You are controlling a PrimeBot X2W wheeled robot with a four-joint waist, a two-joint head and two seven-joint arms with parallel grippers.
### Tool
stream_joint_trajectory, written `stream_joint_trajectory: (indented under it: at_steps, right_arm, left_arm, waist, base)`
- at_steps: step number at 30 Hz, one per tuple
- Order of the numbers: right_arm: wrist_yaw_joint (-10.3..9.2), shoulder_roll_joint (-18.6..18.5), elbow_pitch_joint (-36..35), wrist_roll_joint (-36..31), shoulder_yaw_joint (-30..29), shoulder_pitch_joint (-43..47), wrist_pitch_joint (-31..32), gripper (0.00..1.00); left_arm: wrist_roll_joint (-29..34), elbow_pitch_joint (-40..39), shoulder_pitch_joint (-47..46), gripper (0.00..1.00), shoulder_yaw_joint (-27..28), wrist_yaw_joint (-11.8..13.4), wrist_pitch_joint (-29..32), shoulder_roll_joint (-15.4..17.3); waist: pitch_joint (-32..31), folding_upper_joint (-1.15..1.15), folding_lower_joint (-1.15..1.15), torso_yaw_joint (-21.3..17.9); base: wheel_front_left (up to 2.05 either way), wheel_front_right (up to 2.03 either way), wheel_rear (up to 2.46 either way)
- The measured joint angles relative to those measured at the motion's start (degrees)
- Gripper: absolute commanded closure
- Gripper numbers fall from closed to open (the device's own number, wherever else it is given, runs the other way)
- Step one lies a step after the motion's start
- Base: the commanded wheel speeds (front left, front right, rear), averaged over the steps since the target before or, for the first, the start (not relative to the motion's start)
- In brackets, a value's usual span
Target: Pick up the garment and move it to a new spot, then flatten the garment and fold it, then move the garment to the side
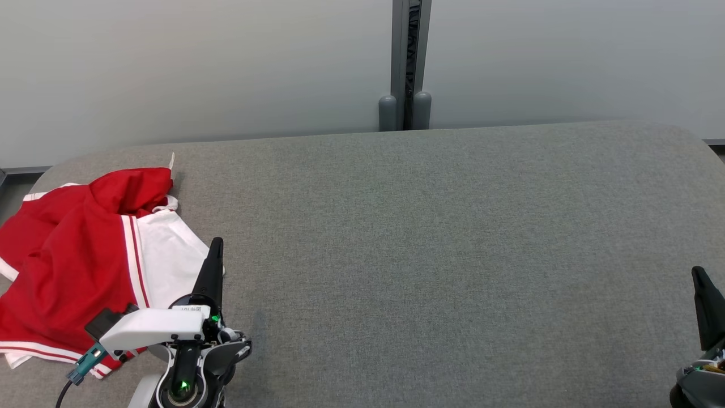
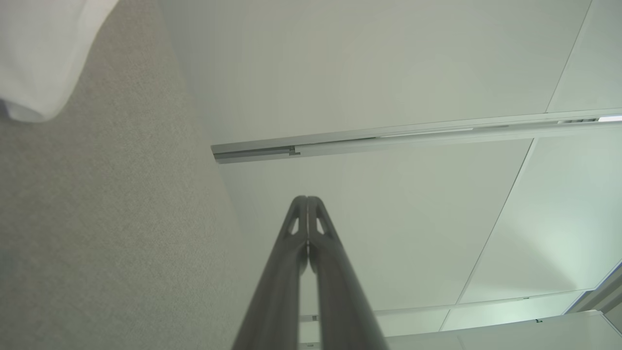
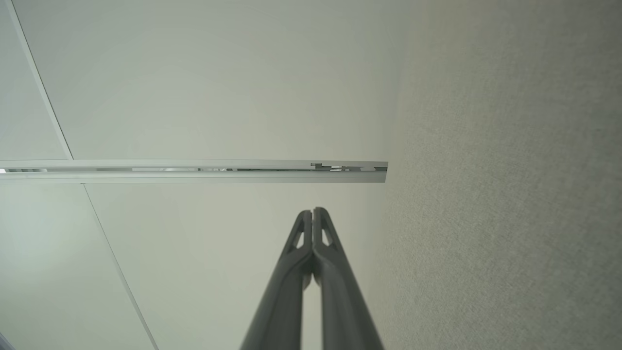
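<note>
left hand (image 1: 216, 243): we see its two dark fingers clenched together with nothing between them, low at the near left, tip just beside the white edge of the garment; we judge it sits there because that is the closest cloth to pinch, and it must open first
right hand (image 1: 698, 273): fingers likewise pressed together and holding nothing, at the near right edge, well apart from the garment; we take it as waiting, since the cloth lies wholly on the other side
garment (image 1: 68, 255): a red top with a white panel and white stripes, crumpled and doubled over itself at the left end of the surface, not lifted and not flat, so we judge the first step is not yet begun
surface (image 1: 430, 226): grey and cloth-covered; its broad middle is where we would expect the new spot, with room to spread and fold
back wall (image 1: 198, 68): pale panels joined by a grey post (image 1: 409, 56) beyond the far edge, no part in the work
</note>
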Motion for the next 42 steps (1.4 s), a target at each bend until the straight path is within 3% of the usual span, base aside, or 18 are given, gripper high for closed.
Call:
stream_joint_trajectory:
  at_steps: [42]
  right_arm:
    - [0.00,0.0,0.0,0.0,0.0,0.0,0.0,1.00]
  left_arm:
    - [0.0,0.0,0.0,1.00,0.0,0.0,0.0,0.0]
  waist:
    - [0.0,0.00,0.00,0.0]
  base:
    - [0.00,0.00,0.00]
